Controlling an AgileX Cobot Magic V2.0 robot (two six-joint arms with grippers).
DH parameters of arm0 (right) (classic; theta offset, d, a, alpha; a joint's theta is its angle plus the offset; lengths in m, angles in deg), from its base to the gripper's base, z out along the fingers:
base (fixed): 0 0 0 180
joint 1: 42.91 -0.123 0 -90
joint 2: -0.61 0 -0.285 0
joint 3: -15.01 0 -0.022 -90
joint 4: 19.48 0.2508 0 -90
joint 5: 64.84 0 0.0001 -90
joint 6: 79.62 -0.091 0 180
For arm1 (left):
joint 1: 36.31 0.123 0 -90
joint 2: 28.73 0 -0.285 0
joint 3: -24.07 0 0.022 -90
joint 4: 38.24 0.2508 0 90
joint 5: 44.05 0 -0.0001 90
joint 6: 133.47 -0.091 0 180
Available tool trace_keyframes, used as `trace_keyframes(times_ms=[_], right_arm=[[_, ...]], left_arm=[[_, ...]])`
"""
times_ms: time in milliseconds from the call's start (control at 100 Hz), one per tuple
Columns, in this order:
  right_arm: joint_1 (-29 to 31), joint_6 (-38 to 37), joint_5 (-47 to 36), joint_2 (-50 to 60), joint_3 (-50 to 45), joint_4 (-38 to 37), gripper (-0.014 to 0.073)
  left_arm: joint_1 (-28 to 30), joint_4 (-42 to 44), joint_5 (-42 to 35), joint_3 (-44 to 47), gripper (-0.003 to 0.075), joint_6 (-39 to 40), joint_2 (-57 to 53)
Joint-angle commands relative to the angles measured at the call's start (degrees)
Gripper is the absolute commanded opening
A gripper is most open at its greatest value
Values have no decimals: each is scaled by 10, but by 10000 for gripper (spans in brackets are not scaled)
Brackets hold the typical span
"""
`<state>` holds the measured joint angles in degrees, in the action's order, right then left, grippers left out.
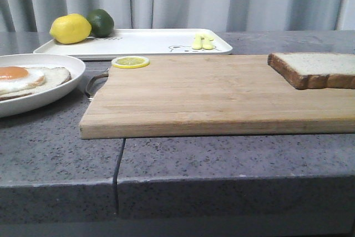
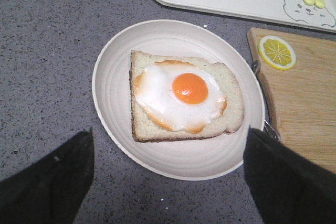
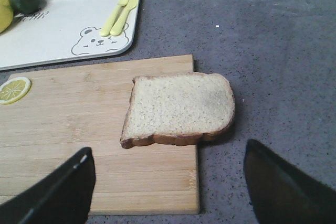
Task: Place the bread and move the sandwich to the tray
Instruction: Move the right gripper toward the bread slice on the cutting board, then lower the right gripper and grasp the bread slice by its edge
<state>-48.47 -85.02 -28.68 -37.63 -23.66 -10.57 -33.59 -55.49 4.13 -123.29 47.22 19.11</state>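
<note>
Your right gripper [image 3: 168, 182] hangs wide over the bread [image 3: 178, 109], holding nothing; your left gripper [image 2: 168, 174] hangs just as wide over the sandwich [image 2: 184, 98], also empty.

The bread lies flat at the right end of the board [image 1: 211, 95], part of it jutting past the board's edge over the grey surface [image 1: 222, 156]. That overhang is your first risk: press down on the outer side and the slice may tip or slide off the edge. Soft bread may also fold or tear if you pinch it hard by one crust.

The sandwich is open, egg [image 2: 181, 95] on top, sitting on the plate [image 2: 115, 72] left of the board. Drop the bread off-centre and it may push the egg askew or hang over the plate's rim.

The tray [image 1: 150, 41] lies behind the board, with a lemon [image 1: 70, 28] and lime [image 1: 101, 22] at its left end and cutlery [image 1: 202, 41] toward the right. Aim for the bare middle, or you will likely knock the fruit.
</note>
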Motion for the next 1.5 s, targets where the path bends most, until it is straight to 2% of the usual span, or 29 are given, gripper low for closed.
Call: trace_keyframes(times_ms=[0,830,990,1100,1340,1490], right_arm=[[3,1,-46,-6,21,5,582],[3,1,-47,-15,21,2,582],[5,19,-50,-49,21,15,582],[30,73,-56,-93,21,85,582],[146,290,-56,-163,21,314,582],[179,382,-66,-189,21,425,582]], left_arm=[[2,-14,-38,-22,546,-2,-2],[2,-14,-38,-22,546,-2,-2],[2,-14,-38,-22,546,-2,-2],[2,-14,-38,-22,546,-2,-2],[2,-14,-38,-22,546,-2,-2],[2,-14,-38,-22,546,-2,-2]])
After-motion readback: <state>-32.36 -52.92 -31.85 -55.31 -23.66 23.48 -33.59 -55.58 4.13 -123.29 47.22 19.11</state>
